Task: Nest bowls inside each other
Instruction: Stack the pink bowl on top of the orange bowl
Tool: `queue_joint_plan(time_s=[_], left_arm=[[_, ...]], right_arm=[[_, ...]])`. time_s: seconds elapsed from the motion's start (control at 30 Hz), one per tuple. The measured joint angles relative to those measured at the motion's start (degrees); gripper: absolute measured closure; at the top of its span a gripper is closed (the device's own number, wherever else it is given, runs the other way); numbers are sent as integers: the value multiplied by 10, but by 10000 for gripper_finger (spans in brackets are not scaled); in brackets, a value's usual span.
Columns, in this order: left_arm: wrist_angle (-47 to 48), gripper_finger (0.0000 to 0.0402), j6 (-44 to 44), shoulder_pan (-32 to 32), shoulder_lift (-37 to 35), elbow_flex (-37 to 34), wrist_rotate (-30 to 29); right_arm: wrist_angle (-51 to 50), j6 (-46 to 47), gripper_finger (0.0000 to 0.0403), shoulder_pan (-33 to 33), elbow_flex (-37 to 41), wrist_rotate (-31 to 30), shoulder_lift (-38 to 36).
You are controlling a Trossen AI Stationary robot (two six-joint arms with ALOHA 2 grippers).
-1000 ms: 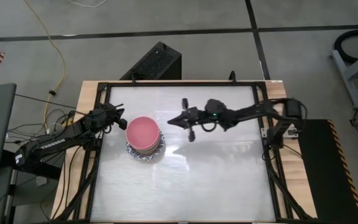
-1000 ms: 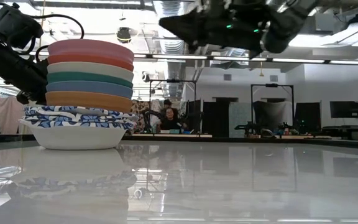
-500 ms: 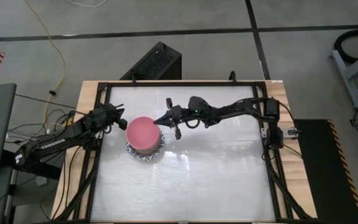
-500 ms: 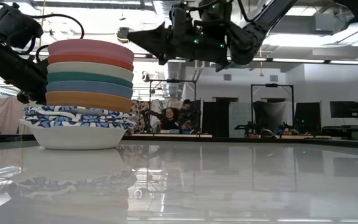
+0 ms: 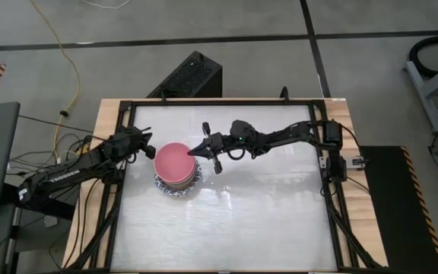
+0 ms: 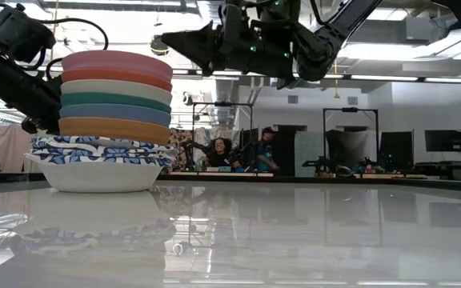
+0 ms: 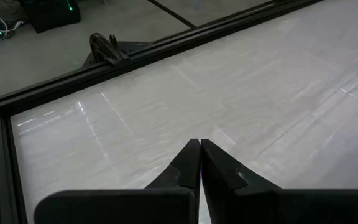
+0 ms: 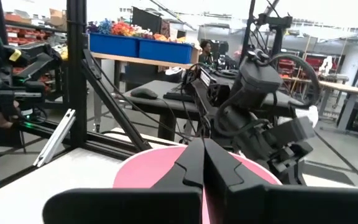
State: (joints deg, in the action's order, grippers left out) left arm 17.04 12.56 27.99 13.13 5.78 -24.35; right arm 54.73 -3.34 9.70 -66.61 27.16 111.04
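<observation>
Several bowls are nested in one stack [image 5: 175,166] left of the table's middle. The pink bowl [image 6: 117,59] is on top, and a white bowl with a blue patterned rim [image 6: 98,172] rests on the table at the bottom. My right gripper [image 5: 192,151] is shut and reaches nearly level from the right. Its tip [image 6: 166,40] hangs just above the pink bowl's right rim [image 8: 148,171], with a small gap. My left gripper [image 5: 150,149] is shut beside the stack's left side, above the table [image 7: 199,144].
A black frame [image 5: 120,152] borders the glossy white table. Bare tabletop [image 5: 265,205] lies to the right of and nearer than the stack. A black box [image 5: 188,76] stands beyond the far edge. People [image 6: 218,154] sit in the room behind.
My right gripper has moved toward the table's left edge, from mid-table to the pink bowl's right rim. Most of the move came early in the second. It has stayed shut. The stack has not moved.
</observation>
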Motion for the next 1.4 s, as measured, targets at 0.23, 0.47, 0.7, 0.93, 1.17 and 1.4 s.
queue_joint_plan(time_s=[0.23, 0.47, 0.7, 0.93, 1.17, 1.4], left_arm=[[0, 401, 1, 0, 0, 0, 1], [0, 401, 1, 0, 0, 0, 1], [0, 401, 1, 0, 0, 0, 0], [0, 401, 1, 0, 0, 0, 0], [0, 401, 1, 0, 0, 0, -2], [0, 401, 1, 0, 0, 0, -3]], right_arm=[[12, -11, 384, -5, 0, 0, 0], [17, -20, 384, -6, 0, 0, 0], [17, -23, 384, -10, -8, 0, 0], [26, -21, 384, -12, -14, 1, 8], [40, -14, 384, -14, -14, -3, 23], [41, 7, 384, -9, -33, -2, 47]])
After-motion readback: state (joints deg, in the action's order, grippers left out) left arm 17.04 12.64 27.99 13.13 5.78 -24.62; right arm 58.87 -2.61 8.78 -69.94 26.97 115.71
